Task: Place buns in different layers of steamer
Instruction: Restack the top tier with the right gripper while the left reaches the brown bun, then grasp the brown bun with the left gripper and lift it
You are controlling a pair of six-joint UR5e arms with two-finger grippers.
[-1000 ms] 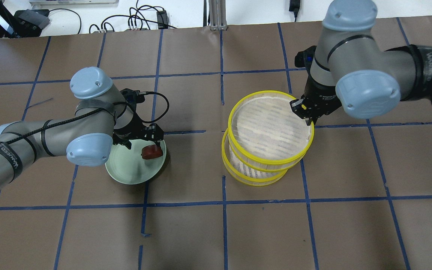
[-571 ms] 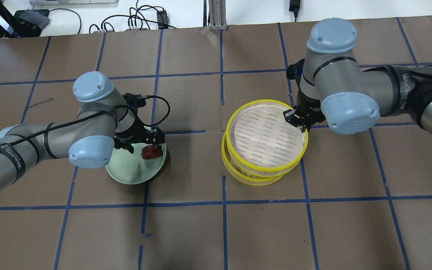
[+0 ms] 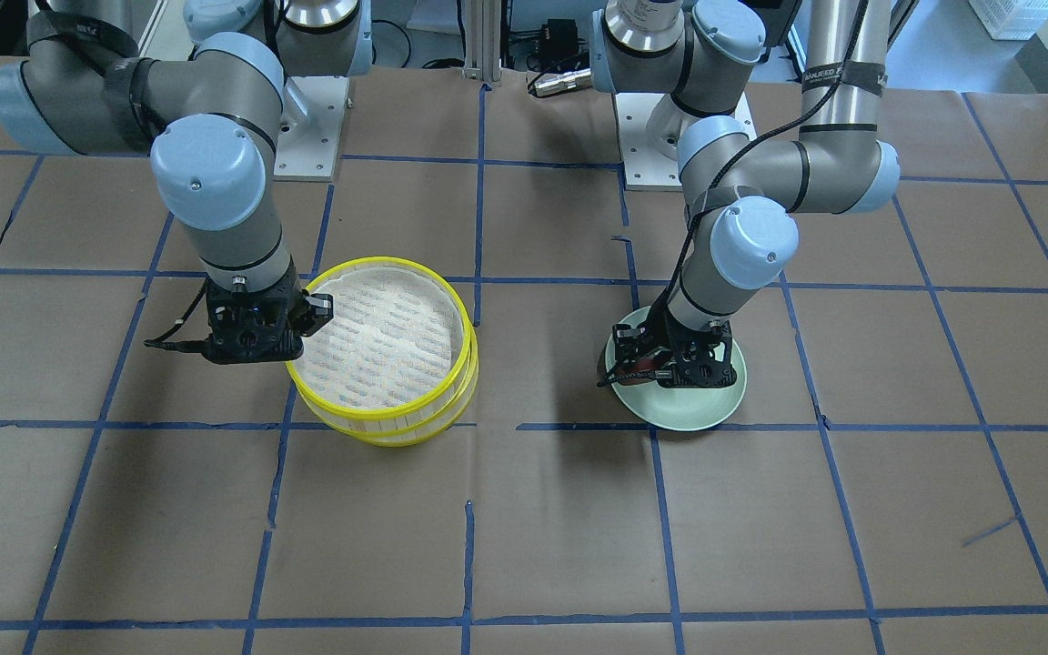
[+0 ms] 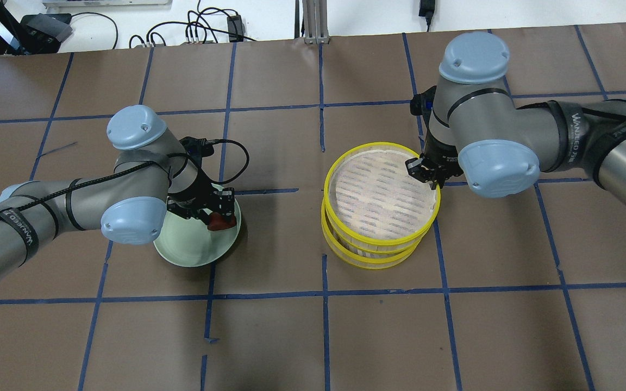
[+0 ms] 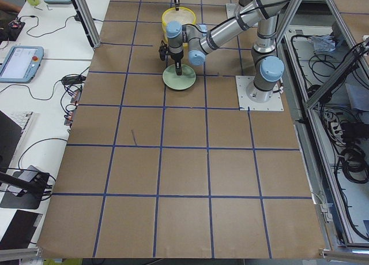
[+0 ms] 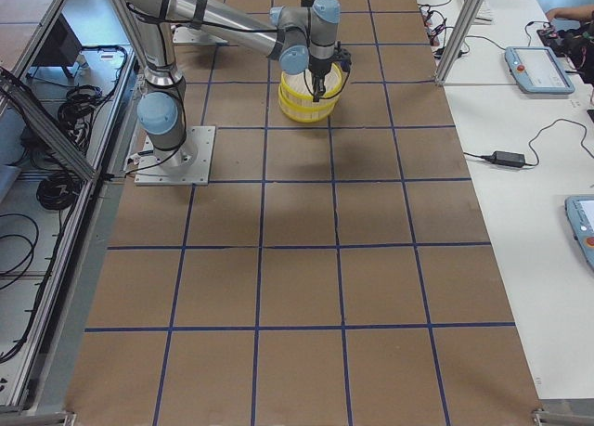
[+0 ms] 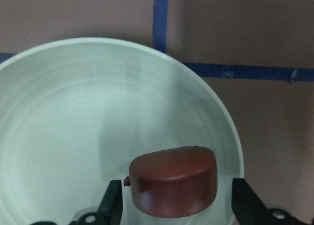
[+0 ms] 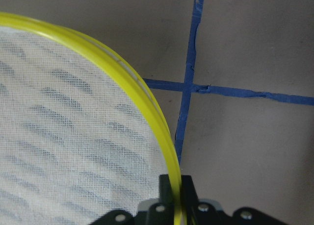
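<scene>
The reddish-brown bun (image 7: pixel 174 181) lies on the pale green plate (image 7: pixel 73 112). My left gripper (image 7: pixel 176 198) is open, low over the plate, with one finger on each side of the bun and a gap on both sides. It also shows in the overhead view (image 4: pixel 214 213), with the bun (image 4: pixel 216 221) under it. My right gripper (image 8: pixel 176 186) is shut on the yellow rim of the upper steamer layer (image 8: pixel 147 102). That layer (image 4: pixel 383 240) sits on the lower layer (image 4: pixel 370 265), slightly offset. The upper layer's cloth floor is bare. The white bun is hidden or out of view.
The plate (image 4: pixel 188 252) stands left of centre and the steamer stack right of centre, about a tile apart on the brown paper table with blue tape lines. Cables and boxes lie beyond the far edge (image 4: pixel 193 32).
My right gripper has lowered the upper layer onto the lower one and shifted it left so they nearly line up. My left gripper has dropped down around the brown bun.
</scene>
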